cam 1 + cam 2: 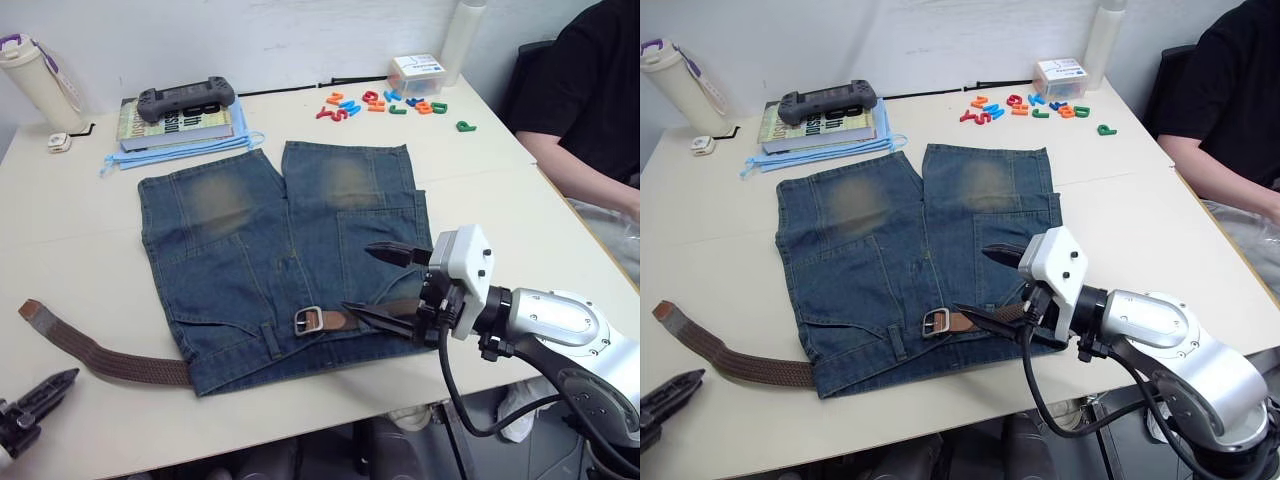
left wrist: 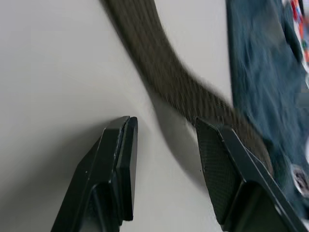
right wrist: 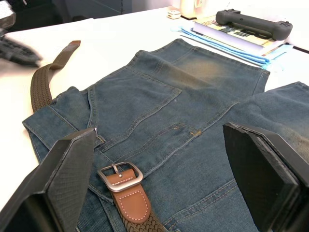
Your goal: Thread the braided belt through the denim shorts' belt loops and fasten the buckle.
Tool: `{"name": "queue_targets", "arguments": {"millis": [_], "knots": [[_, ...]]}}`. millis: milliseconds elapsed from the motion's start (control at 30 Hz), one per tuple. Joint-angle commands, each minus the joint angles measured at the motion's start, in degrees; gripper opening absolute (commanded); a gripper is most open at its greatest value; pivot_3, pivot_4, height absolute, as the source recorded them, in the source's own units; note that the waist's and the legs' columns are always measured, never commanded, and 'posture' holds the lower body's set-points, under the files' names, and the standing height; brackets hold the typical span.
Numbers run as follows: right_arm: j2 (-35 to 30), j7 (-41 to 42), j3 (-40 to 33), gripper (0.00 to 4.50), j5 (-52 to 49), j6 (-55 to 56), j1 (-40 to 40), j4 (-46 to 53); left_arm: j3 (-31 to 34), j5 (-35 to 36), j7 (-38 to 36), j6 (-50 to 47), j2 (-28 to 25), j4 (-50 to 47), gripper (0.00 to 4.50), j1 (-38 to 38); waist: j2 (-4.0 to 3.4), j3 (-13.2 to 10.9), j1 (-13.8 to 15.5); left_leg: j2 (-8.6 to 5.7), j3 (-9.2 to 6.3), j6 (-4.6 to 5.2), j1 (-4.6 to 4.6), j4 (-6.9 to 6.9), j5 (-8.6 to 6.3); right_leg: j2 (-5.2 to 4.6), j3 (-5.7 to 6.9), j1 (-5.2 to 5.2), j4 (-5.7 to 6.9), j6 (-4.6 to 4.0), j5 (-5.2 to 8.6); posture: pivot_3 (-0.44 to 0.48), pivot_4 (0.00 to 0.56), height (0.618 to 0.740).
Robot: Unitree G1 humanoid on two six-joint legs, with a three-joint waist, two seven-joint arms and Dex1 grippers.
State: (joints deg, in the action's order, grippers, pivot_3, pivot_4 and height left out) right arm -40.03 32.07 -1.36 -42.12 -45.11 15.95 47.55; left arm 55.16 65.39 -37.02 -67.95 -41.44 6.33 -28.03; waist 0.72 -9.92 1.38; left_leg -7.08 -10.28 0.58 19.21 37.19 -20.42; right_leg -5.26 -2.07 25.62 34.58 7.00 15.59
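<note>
The braided belt (image 1: 130,362) is judged limp and light; the stiffer tan end by the buckle (image 3: 120,176) is best gripped. Both the right pincer (image 1: 385,283) and the left pincer (image 2: 164,159) are spread, empty.

Only readable marks: loose coloured plastic letters (image 1: 385,103) on the table (image 1: 480,190) by the small box, a green "P" (image 1: 465,126) lying apart; the print on the book cover (image 1: 180,122) under the game controller is too small to read.
</note>
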Motion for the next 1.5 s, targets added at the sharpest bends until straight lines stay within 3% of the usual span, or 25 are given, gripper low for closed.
{"name": "queue_targets", "arguments": {"millis": [33,200,400,667,900,1167,1267,1367,1500], "knots": [[0.46,-0.84,0.37,4.47,-0.73,0.61,0.77,2.64,-0.79,3.01,-1.26,-3.37,2.69,-5.04,2.19,-3.18,-0.04,-0.02,0.02,0.0,0.0,0.0,0.01,0.01,0.0,0.0,0.0,0.0,-0.02,0.0,0.0,0.0,0.15,0.73],[0.36,-1.32,0.66,4.47,-0.66,0.61,1.06,2.33,-2.47,5.22,4.13,-3.35,8.02,-5.82,2.19,1.9,-0.21,-0.02,0.14,-0.01,0.03,0.03,0.0,0.02,-0.02,-0.01,-0.01,-0.04,-0.06,0.01,-0.01,0.0,0.15,0.73],[0.04,-1.63,0.68,4.47,0.22,0.9,1.15,1.63,1.0,8.85,15.96,-0.3,12.62,2.21,2.19,13.17,-0.37,0.06,1.76,0.0,-0.09,-0.1,-0.01,0.15,0.03,-0.02,0.14,-0.05,0.14,0.05,-0.04,0.0,0.15,0.73],[0.28,-2.01,0.8,4.47,1.66,1.54,1.98,0.53,2.04,5.59,21.54,8.11,12.03,12.28,2.19,19.64,-0.66,0.24,1.45,0.07,0.03,-0.32,-0.25,0.09,0.19,0.0,0.11,-0.1,0.34,-0.11,-0.21,0.0,0.15,0.73],[0.29,-1.67,0.74,4.47,2.96,1.89,2.76,-0.46,1.8,-0.22,22.65,21.64,7.08,30.14,2.19,29.15,-1.12,0.55,1.14,0.45,0.15,-0.62,-0.49,-0.02,0.19,0.35,0.09,-0.13,0.41,-0.27,-0.29,0.0,0.15,0.73],[0.02,-1.31,-0.14,4.47,2.99,1.81,3.6,-1.1,-0.04,0.17,24.67,20.83,10.06,25.37,2.19,30.91,-1.34,0.68,0.18,0.83,0.32,-0.76,-0.62,-0.06,0.06,0.73,-0.07,-0.13,0.44,-0.4,-0.26,0.0,0.15,0.73],[-0.01,-1.34,-0.2,4.5,3.07,1.8,4.0,-1.28,0.39,1.64,28.11,20.17,12.45,20.38,1.44,30.6,-1.32,0.68,0.33,0.77,0.38,-0.69,-0.61,0.0,0.03,0.7,-0.16,-0.16,0.44,-0.4,-0.27,0.0,0.15,0.73],[0.17,-1.48,-0.13,4.5,3.06,1.72,4.56,-1.5,0.84,2.37,30.62,20.28,14.24,17.12,0.12,30.72,-1.32,0.69,0.53,0.75,0.44,-0.63,-0.59,0.04,0.0,0.69,-0.22,-0.16,0.41,-0.4,-0.27,0.0,0.15,0.73],[0.33,-1.64,0.01,4.5,3.01,1.56,5.1,-1.61,0.68,2.4,32.06,20.83,14.9,14.53,0.05,31.37,-1.32,0.69,0.59,0.79,0.5,-0.64,-0.61,0.01,-0.01,0.72,-0.26,-0.14,0.4,-0.4,-0.27,0.0,0.15,0.73]]}}
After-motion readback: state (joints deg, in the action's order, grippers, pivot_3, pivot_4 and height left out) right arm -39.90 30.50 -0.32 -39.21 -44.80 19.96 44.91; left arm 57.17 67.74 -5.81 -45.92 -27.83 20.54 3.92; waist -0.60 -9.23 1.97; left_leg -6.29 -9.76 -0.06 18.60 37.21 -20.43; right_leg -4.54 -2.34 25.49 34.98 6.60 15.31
